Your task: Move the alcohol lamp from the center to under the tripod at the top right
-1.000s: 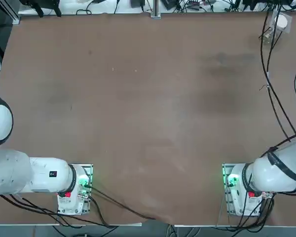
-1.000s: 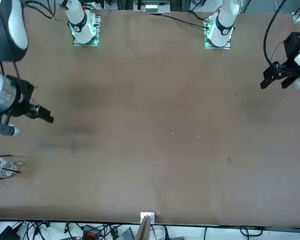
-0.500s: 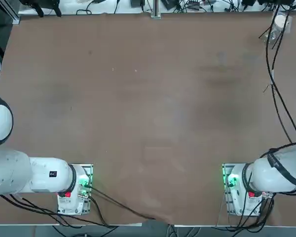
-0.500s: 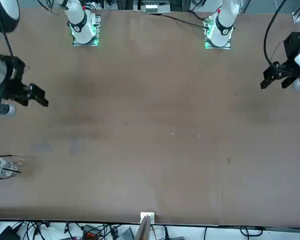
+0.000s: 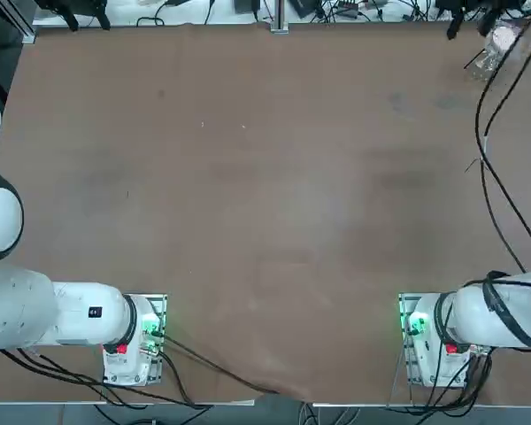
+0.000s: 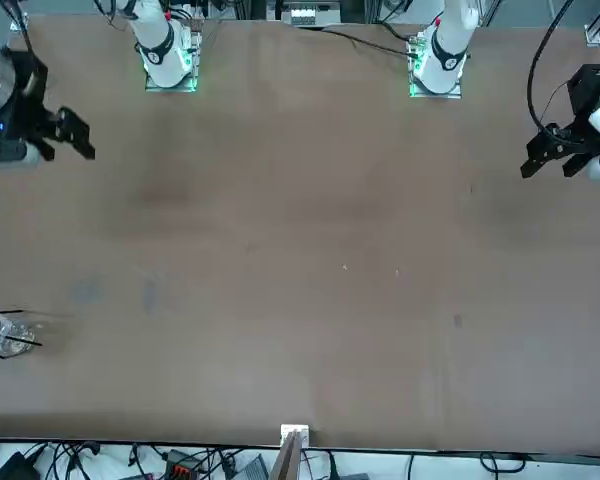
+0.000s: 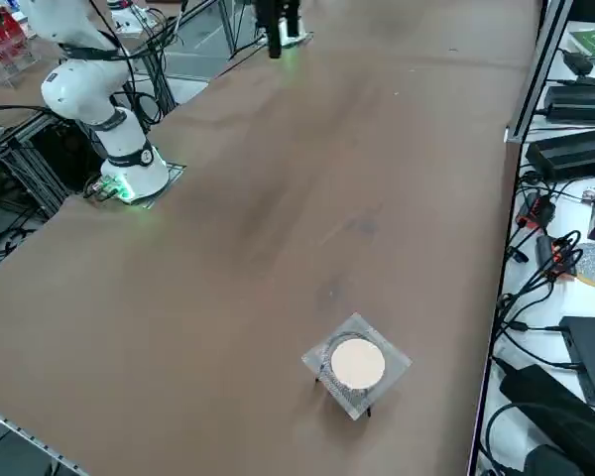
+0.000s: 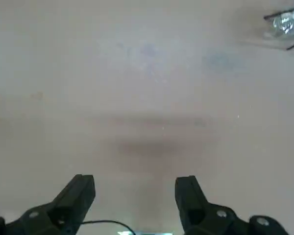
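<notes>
**Right claw released and empty above bare table; lamp sits under the tripod**

The right arm's black two-finger claw [image 8: 134,196] hangs above the brown table [image 8: 147,98] with its fingers spread wide and nothing between them. In the front view the same claw [image 6: 65,135] shows at the table's edge on the robot's right side, lifted clear of the surface, well apart from the task's things.

The small tripod stand with thin dark metal legs and a round whitish top on a square wire mesh [image 7: 356,363] stands near the far right corner of the table, ahead of the claw and well apart from it. The tiny clear glass alcohol lamp with a rounded, glinting body [image 8: 285,23] sits beneath that top, between the dark legs, as the wrist view shows. In the front view the lamp [image 6: 14,336] glints beside the whitish disc at the picture's edge. From overhead the tripod [image 5: 498,40] appears in the corner, partly crossed by a black cable [image 5: 485,177].
</notes>
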You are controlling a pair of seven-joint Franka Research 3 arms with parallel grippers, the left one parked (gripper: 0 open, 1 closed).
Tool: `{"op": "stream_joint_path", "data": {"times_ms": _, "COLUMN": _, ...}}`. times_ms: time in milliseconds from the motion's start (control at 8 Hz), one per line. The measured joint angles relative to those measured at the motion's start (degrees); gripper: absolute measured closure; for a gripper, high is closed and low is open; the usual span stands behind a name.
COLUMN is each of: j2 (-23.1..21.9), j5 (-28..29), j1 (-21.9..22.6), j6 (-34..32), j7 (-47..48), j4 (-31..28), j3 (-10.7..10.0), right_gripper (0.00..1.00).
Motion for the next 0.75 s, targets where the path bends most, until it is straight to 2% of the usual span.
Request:
{"op": "stream_joint_path", "data": {"times_ms": 250, "j2": -3.51, "j5": 0.75, "j1": -0.19, "j6": 0.64, "j7": -0.47, "j4": -3.82, "j3": -0.75, "right_gripper": 0.0}}
{"op": "stream_joint_path", "data": {"times_ms": 750, "j2": -4.77, "j5": 0.78, "j1": -0.33, "j6": 0.69, "j7": 1.08, "j4": -3.95, "j3": -0.83, "right_gripper": 0.0}}
